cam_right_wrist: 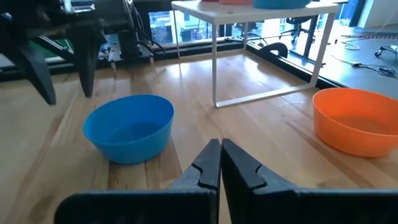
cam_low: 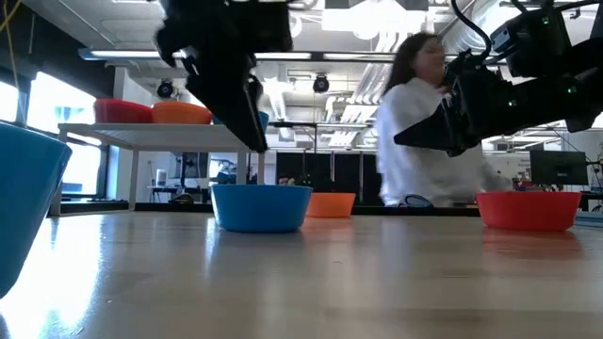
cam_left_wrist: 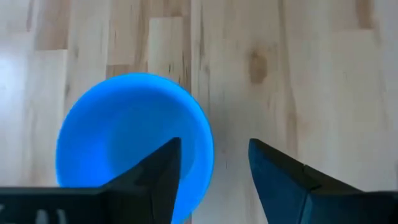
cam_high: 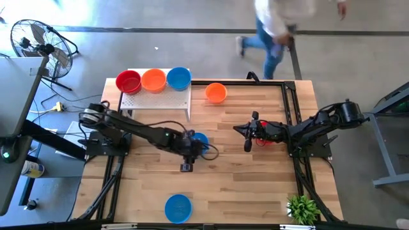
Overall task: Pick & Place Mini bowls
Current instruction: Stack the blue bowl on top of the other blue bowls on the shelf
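My left pincer (cam_left_wrist: 214, 171) half open, holding nothing, poised over blue bowl (cam_left_wrist: 134, 140); one finger (cam_left_wrist: 158, 177) above its rim, other over bare table (cam_left_wrist: 298, 68). Bowl upright on wood, mid-table. My right pincer (cam_right_wrist: 221, 163) pinched shut, empty, across from it, red bowl (cam_low: 528, 209) under that arm. Beyond: orange bowl (cam_high: 216, 92); red, orange, blue bowls on white stand (cam_high: 156, 100). Another blue bowl (cam_high: 177, 208) behind, at near edge.

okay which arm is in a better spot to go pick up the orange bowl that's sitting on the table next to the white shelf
Probably the right. The right gripper, shut, faces the orange bowl with open table between them. The left gripper hangs open over the blue bowl at mid-table, with the white shelf closer to its path.
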Controlling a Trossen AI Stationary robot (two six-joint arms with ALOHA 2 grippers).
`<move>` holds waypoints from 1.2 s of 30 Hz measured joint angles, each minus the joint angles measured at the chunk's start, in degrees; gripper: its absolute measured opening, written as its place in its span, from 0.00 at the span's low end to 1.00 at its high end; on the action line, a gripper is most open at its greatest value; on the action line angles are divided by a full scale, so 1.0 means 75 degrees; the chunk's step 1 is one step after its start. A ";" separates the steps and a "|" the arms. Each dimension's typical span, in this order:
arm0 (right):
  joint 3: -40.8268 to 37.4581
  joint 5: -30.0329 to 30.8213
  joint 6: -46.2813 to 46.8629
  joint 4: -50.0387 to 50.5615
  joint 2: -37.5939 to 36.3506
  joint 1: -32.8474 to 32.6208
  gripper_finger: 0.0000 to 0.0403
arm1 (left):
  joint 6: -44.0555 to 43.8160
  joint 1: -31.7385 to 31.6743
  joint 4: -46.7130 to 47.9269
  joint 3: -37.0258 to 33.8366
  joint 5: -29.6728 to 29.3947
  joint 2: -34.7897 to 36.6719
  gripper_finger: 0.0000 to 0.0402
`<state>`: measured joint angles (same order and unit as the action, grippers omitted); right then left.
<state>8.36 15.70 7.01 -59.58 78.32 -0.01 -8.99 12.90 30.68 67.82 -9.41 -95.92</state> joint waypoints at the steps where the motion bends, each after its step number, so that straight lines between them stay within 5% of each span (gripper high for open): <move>1: -0.0002 0.0000 0.0000 0.0023 0.0002 0.0000 0.01 | -0.0012 -0.0013 -0.0045 0.0029 0.0005 -0.0121 0.46; 11: 0.0000 -0.0065 0.0000 0.0021 0.0003 0.0000 0.01 | -0.0157 -0.0013 0.0141 0.0090 0.0123 -0.0920 0.37; 24: 0.0000 -0.0063 -0.0003 0.0028 0.0003 0.0000 0.00 | 0.0045 -0.0016 0.0264 0.0166 -0.0024 -0.1175 0.02; 36: 0.0000 -0.0061 -0.0003 0.0082 0.0003 0.0000 0.01 | 0.1210 -0.0793 0.2219 0.2859 0.0015 -0.0093 0.01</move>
<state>8.36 15.25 6.98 -58.96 78.35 -0.01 0.09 6.94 47.33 89.26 -9.30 -96.62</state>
